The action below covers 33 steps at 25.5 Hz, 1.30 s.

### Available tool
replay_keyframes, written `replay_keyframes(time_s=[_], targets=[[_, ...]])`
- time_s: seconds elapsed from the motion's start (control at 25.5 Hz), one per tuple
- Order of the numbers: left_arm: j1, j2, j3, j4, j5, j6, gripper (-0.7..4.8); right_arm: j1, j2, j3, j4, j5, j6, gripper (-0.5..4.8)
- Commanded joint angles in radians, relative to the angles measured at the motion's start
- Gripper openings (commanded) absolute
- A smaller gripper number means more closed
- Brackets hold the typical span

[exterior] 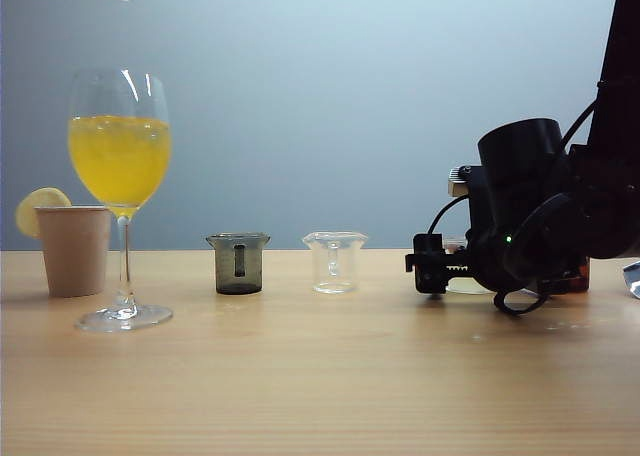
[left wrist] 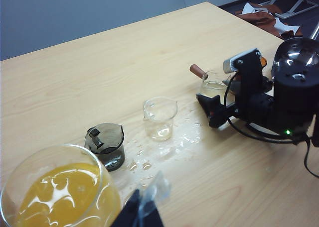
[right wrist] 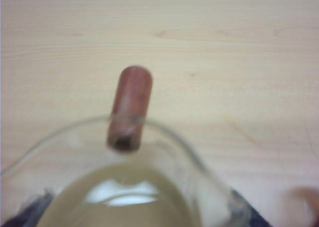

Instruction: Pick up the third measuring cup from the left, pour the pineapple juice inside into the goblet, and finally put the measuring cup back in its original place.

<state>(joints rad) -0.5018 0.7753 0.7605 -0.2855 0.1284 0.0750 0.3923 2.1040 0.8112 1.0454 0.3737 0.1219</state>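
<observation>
Light wood tabletop; tall clear stemmed goblet w/ yellow liquid at far left. Right gripper low, jaws spread wide around the small clear straight-sided third measuring cup, not yet clamped. Cup holds pale cloudy pineapple juice: light, slick, brittle; grip mid-wall, below brown stub. Left gripper hovers by goblet; fully shut.

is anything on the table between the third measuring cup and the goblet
Yes: the clear flared-rim cup and the dark smoky cup stand in a row between the small clear measuring cup, at the right gripper, and the tall stemmed goblet.
</observation>
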Motion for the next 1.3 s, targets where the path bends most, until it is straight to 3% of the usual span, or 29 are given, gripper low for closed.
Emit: replay_keyframes(time_s=[0.04,0.27,0.59,0.71,0.75,0.79,1.1,1.3], targets=[[0.001,-0.002,0.006,0.010,0.004,0.003,-0.05,-0.008,-0.002,0.024,-0.002,-0.013,0.001,4.79],[0.001,-0.002,0.006,0.010,0.004,0.003,-0.05,-0.014,-0.002,0.055,-0.058,-0.067,-0.021,4.79],[0.001,-0.002,0.006,0.010,0.004,0.003,-0.05,-0.013,-0.001,0.055,-0.070,-0.060,-0.019,4.79],[0.001,-0.002,0.006,0.010,0.004,0.003,-0.05,-0.013,-0.001,0.055,-0.077,-0.063,-0.019,2.86],[0.001,-0.002,0.006,0.010,0.004,0.003,-0.05,-0.013,-0.001,0.055,-0.079,-0.063,-0.020,1.59],[0.001,-0.002,0.006,0.010,0.004,0.003,-0.05,-0.013,-0.001,0.055,-0.079,-0.062,-0.020,1.21],[0.001,-0.002,0.006,0.010,0.004,0.003,-0.05,-0.010,-0.019,0.055,-0.077,-0.065,-0.022,1.07],[0.001,-0.002,0.006,0.010,0.004,0.003,-0.05,0.016,-0.111,0.056,-0.129,-0.130,-0.079,1.07]])
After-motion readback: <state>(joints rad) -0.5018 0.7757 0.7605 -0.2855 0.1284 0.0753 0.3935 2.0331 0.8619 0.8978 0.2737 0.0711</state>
